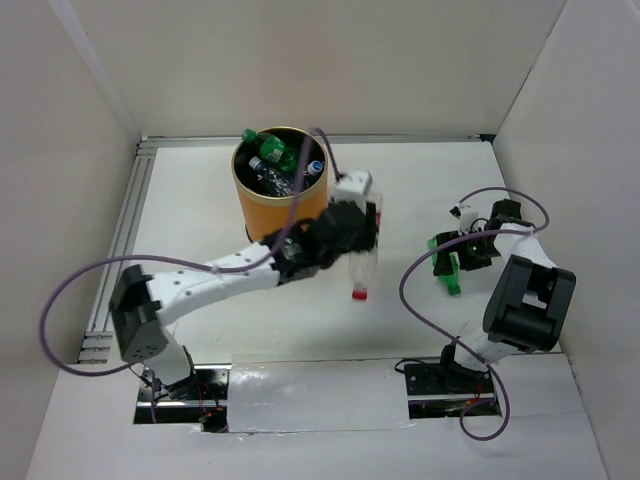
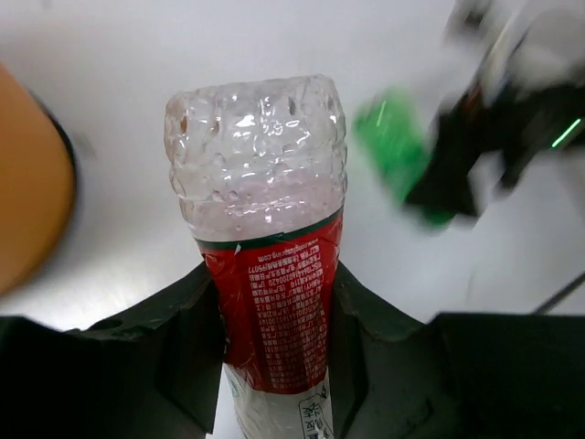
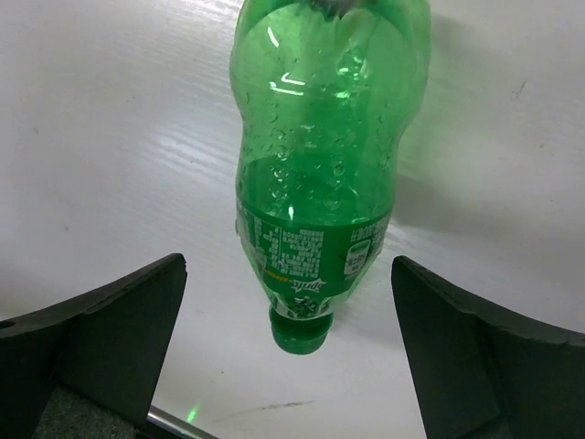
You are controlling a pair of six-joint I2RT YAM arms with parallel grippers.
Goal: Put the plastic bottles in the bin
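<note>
Top external view: the bin [image 1: 272,212] already holds several bottles [image 1: 272,160]. 2 are outside: the red-labelled bottle [image 2: 265,183], clamped in the left gripper [image 2: 274,315] beside the bin, and the green bottle [image 3: 320,165], lying on the table [image 3: 110,137] between the right gripper's [image 3: 288,302] wide-apart jaws.

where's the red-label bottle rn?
Top view, centre: the red bottle is gripped in the left gripper, just right of the bin, with its red cap pointing toward the near edge.

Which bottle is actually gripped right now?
The red-labelled bottle, pinched by the left gripper. The green bottle lies loose on the table inside the open right gripper; the rest sit in the bin.
</note>
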